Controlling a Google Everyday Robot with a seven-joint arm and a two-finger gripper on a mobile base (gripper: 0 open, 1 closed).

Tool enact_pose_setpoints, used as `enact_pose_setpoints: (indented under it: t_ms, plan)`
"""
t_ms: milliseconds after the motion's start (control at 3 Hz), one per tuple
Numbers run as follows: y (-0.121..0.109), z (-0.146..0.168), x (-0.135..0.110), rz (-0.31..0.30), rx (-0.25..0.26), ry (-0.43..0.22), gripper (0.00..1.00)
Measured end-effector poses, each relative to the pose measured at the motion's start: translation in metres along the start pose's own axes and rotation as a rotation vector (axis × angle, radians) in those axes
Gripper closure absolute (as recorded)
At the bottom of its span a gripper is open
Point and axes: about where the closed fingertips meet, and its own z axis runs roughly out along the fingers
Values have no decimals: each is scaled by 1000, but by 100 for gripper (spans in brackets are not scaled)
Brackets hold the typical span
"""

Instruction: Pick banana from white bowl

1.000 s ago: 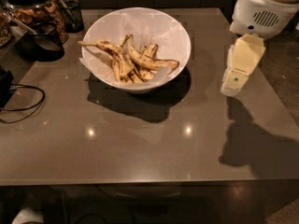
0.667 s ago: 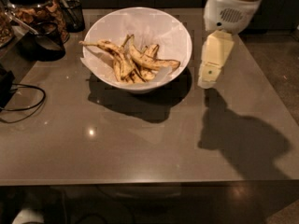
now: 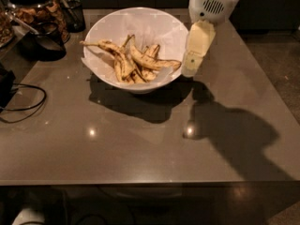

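Note:
The white bowl (image 3: 110,25) with crinkled paper lining stands at the back centre of the grey table. Several overripe bananas lie in it. The long curved banana (image 3: 152,62) with a darkened tip lies on the right of the pile, reaching toward the bowl's right rim. A banana with a long thin stem (image 3: 101,45) lies on the left. My gripper (image 3: 190,71) hangs from the white arm just outside the bowl's right rim, pointing down, beside the banana's tip and holding nothing that I can see.
A dark glass jar (image 3: 35,6) and a black cup (image 3: 47,43) stand at the back left. A black cable (image 3: 26,104) loops at the table's left edge. The arm's shadow falls across the table's right front (image 3: 229,135).
The arm has moved left from the table's right side and now has the gripper right beside the bowl's right rim. The bananas and the bowl have not moved.

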Motion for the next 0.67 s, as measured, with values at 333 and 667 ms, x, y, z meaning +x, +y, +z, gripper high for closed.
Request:
enact_pose_setpoints:
  t_ms: [333, 667]
  plan:
    - [-22, -6, -40, 2, 2, -51, 0]
    - [-41, -5, -79, -10, 9, -91, 0]
